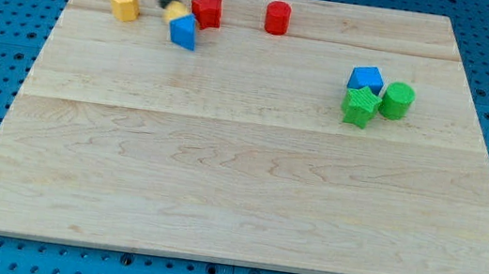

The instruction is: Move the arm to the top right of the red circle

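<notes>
The red circle (277, 17) stands near the view's top, a little right of the middle of the wooden board (248, 185). My tip (167, 3) is at the view's top left, well left of the red circle. It touches a small yellow block (175, 11) that is partly hidden behind a blue block (184, 31). A red star-shaped block (207, 10) lies between my tip and the red circle.
A yellow hexagonal block (125, 4) lies at the top left. At the right stand a blue block (366, 79), a green star block (359, 106) and a green cylinder (397, 100), close together. Blue pegboard surrounds the board.
</notes>
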You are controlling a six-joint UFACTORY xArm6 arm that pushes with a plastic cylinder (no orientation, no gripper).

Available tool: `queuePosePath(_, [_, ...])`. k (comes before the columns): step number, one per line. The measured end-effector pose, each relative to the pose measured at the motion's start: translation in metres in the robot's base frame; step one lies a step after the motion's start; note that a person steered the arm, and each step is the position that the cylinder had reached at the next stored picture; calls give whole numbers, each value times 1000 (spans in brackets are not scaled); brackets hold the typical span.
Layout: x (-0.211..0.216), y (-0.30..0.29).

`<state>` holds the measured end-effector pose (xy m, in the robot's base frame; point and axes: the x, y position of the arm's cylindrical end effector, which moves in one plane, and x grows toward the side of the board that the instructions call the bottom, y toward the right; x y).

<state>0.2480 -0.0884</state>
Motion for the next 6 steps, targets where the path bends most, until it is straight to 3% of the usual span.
queuePosePath(1, [42, 76])
queuePosePath(2, [38, 77])
queuePosePath(3, [38, 22])
queuePosePath(4, [7, -13])
queuePosePath(5, [-36, 22])
queuePosePath(6, [10, 108])
